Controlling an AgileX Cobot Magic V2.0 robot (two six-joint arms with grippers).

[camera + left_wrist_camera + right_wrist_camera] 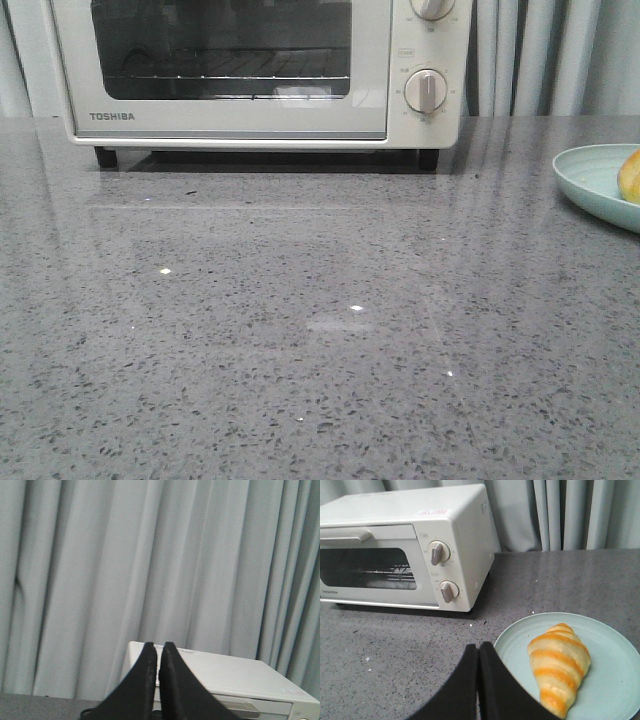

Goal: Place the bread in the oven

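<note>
Beside the plated bread [560,667], closed empty right hand [479,652]; oven [402,550] door shut, risking a blocked insertion unless opened first.

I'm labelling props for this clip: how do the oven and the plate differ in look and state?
The oven is a cream-white box with a glass window and two round knobs; the plate is a pale blue-green shallow disc. The oven's door is shut and its wire rack looks bare through the glass; the plate holds the striped bread. The oven stands on black feet; the plate lies flat. Both rest on the grey speckled counter.
</note>
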